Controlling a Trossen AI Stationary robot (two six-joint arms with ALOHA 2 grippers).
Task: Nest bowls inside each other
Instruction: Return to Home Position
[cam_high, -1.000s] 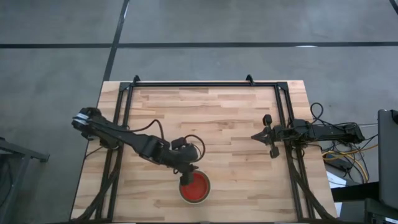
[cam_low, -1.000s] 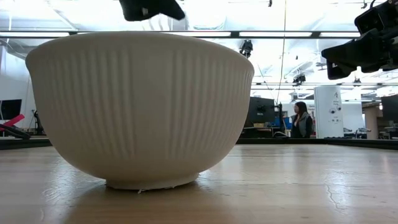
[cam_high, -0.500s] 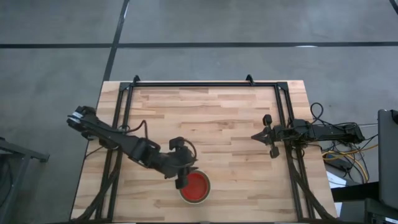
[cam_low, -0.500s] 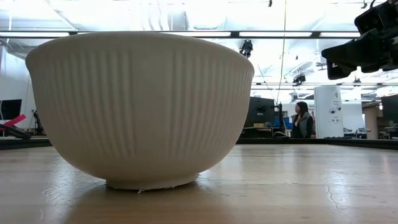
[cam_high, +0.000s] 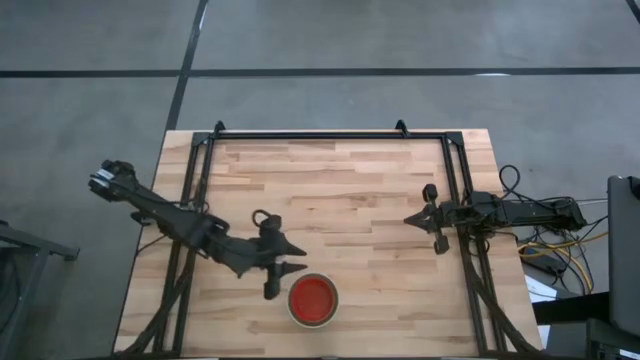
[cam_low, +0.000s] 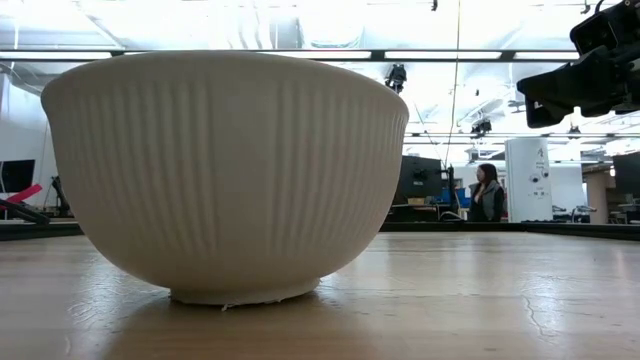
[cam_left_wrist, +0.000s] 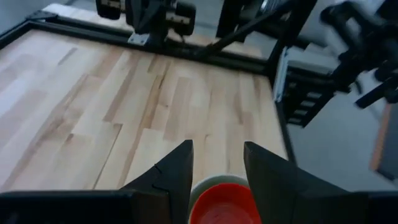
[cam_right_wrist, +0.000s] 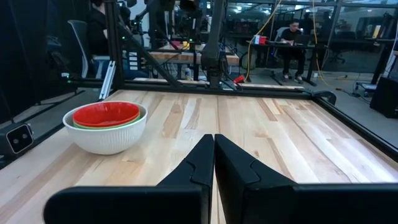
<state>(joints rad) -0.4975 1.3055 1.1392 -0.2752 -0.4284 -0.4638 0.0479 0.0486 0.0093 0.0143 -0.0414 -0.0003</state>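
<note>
I'm holding the left gripper (cam_high: 298, 259) spread apart at eleven o'clock from the bowls (cam_high: 313, 301). The right gripper (cam_high: 410, 219) is sitting pinched together

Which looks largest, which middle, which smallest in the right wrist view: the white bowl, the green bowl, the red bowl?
Largest: white bowl, outermost.
Middle: green bowl, only its rim shows.
Smallest: red bowl, innermost.
They sit nested, so nearness does not distort this.

Only the bowl stack (cam_high: 313, 300), near one edge, blocks the table (cam_high: 340, 190), whose other boards seem open.
</note>
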